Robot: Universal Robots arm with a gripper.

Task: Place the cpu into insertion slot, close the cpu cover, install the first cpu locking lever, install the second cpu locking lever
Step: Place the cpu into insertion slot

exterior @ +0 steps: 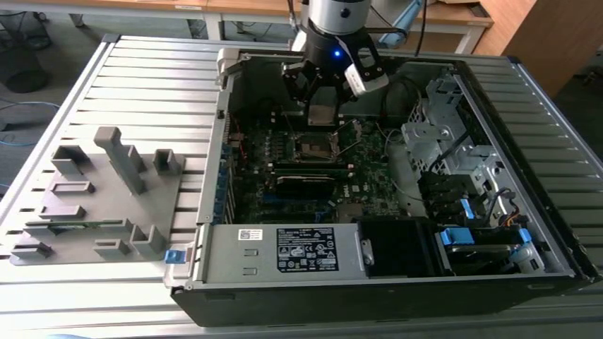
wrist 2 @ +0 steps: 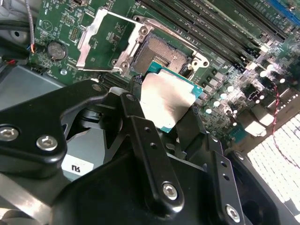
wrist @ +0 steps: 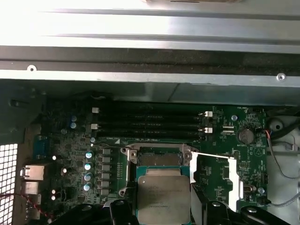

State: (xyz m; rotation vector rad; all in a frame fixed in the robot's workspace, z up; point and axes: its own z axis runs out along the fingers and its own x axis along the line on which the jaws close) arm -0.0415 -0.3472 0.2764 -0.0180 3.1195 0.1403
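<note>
Upper centre of the exterior view: claw [exterior: 321, 114] clamps the cpu [wrist: 163, 194] above the empty insertion slot [wrist 2: 159, 54]; cpu cover [wrist 2: 101, 40] open, no step finished.

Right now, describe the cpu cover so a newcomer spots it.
Inside the open computer case, find the green motherboard. Beside its square insertion slot sits the cpu cover, flipped open: the one thin silver frame with a big square window.

Robotics laboratory or workshop. Indicated by slatted metal table [exterior: 141, 78] carrying opened desktop computer case [exterior: 377, 300] and grey moulded parts fixture [exterior: 104, 191], industrial robot arm [exterior: 337, 14] reaching into the case; wooden desks [exterior: 254, 8] and cabinet [exterior: 551, 35] behind, wire waste basket [exterior: 21, 60] on floor [exterior: 66, 42].
</note>
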